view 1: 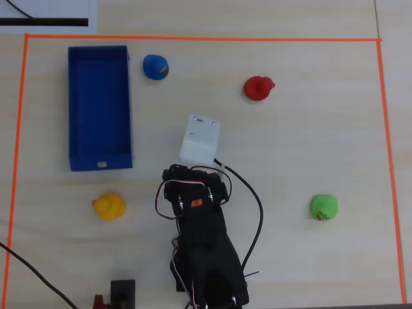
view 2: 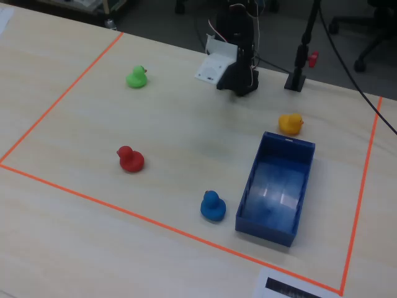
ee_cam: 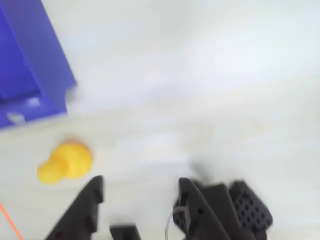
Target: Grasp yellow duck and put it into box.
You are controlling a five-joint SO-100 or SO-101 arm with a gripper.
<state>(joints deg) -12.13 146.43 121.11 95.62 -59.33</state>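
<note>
1. End effector [ee_cam: 137,192] empty, the two dark fingers only partly open at the bottom edge of the wrist view, nothing between them.
2. Yellow duck [ee_cam: 65,161] up and to the left of the end effector in the wrist view, near but clear of both fingers, sitting on the pale worktop [ee_cam: 210,90]. Same duck [view 1: 109,206] well off to the left of the arm in the overhead view.
3. Box [ee_cam: 25,65] further up and left of the end effector in the wrist view, beyond the duck; open top, empty inside as far as the fixed view [view 2: 276,186] shows. Duck just outside its labelled short end, not touching.
4. Likely handling, judged from looks only: light, hollow, soft rubbery skin that gives under pressure; smooth and rounded, so prone to squirting out of a pinch or rolling off when nudged by one finger.
5. Best hold probably across the widest part of the body, one finger on each flank, low enough to stay under the bulge; head and beak too small and tapered for a sure grip.
6. Gentle squeeze advisable: enough to dent the skin slightly, not enough to pop it free.
7. Blue duck [view 1: 155,66], red duck [view 1: 258,87] and green duck [view 1: 324,206] all well away from the end effector, no obstacle to the approach.
</note>
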